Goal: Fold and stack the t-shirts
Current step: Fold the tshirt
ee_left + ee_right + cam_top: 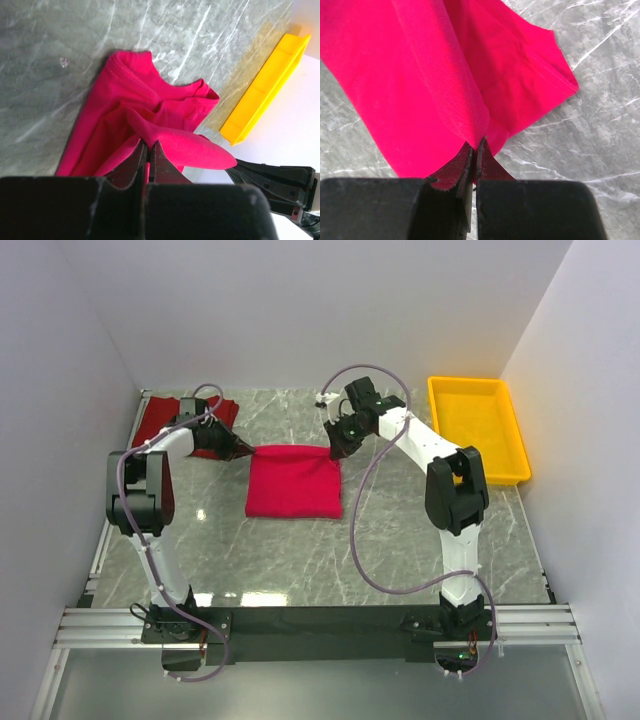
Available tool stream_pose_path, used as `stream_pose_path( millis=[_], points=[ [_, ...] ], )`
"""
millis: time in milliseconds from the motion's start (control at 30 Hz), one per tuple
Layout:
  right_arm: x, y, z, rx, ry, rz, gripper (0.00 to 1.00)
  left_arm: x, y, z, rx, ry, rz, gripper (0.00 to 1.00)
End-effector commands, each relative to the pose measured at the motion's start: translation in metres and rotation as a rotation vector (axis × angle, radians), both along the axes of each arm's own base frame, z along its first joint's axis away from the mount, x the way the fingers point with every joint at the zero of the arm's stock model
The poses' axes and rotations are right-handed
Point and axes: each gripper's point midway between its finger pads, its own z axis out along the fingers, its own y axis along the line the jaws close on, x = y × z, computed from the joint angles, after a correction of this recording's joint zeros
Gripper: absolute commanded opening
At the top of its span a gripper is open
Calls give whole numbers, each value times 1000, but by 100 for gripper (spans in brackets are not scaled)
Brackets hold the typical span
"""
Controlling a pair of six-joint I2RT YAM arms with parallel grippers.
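A crimson-pink t-shirt (294,483) lies folded into a rough square on the marble table. My left gripper (243,449) is shut on its far left corner, the cloth pinched between the fingers (148,146). My right gripper (335,447) is shut on its far right corner, a fold of the pink t-shirt (430,80) running up from the closed tips (476,145). The darker brick-red t-shirt (160,422) lies flat at the far left, partly hidden behind my left arm.
A yellow plastic tray (478,427) stands at the far right of the table, also seen as the yellow tray (265,87) in the left wrist view. White walls close in the table on three sides. Cables loop from both arms.
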Motion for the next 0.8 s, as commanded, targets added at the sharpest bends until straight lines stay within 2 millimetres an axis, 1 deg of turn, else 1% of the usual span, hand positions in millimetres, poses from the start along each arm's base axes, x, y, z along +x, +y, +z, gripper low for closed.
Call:
stream_pose_path(
  millis=[0,67,100,233,300,500,767],
  points=[
    [23,-4,13,10,-59,-42,0,18,3,7,25,-56,-1,1],
    [25,-6,12,7,-60,-48,0,21,4,7,25,-56,0,1],
    [27,-6,12,9,-63,-51,0,18,-7,5,25,-53,-23,1],
    [31,-5,10,10,-67,-58,0,23,-7,5,26,-59,-18,0],
    [34,-5,9,8,-68,-65,1,25,-6,3,29,-56,-16,1],
    [44,-3,6,9,-77,-77,4,33,-7,6,28,-65,-4,0],
    [55,1,7,8,-97,-80,6,34,-4,4,44,-56,11,1]
  ],
)
